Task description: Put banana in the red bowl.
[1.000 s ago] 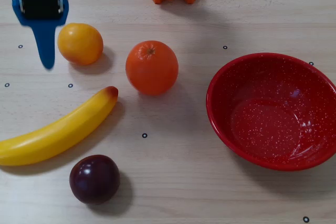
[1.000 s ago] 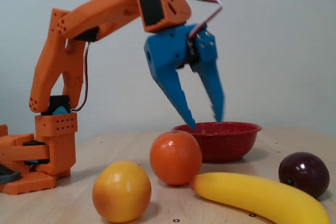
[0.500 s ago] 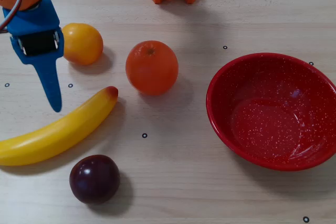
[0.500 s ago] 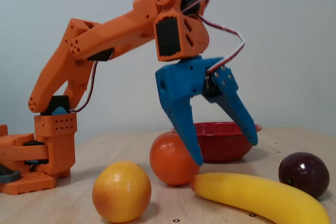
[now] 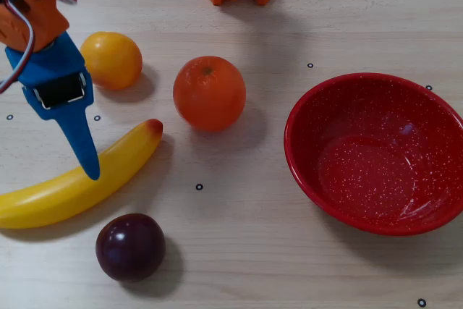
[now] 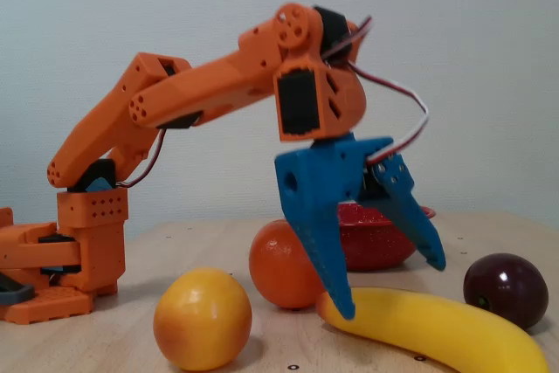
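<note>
Four fruits on the pale wooden desk [image 5: 289, 27], and one bowl. One long, curved, glossy yellow plastic banana [image 5: 76, 179] with an orange-red tip lies at the left of the overhead view, flat on the desk. One round orange [image 5: 209, 92] sits up and to the right of that tip, one smaller round yellow-orange fruit [image 5: 111, 60] is up near the top left, and one dark purple plum [image 5: 130, 246] sits just below the banana. One large, round, glossy red bowl [image 5: 304, 113] with white speckles inside stands well apart on the right side, with nothing in it.

The blue end effector [image 6: 390, 289] on the orange arm [image 6: 188, 98] is spread wide, holding nothing. In the fixed view its near finger [image 6: 323, 251] points down onto the banana's [image 6: 437, 328] orange-end half, tip at or just above the skin, while the far finger is raised behind the fruit. From overhead, the blue finger [image 5: 81, 142] overlaps the banana's upper edge around mid-length.
</note>
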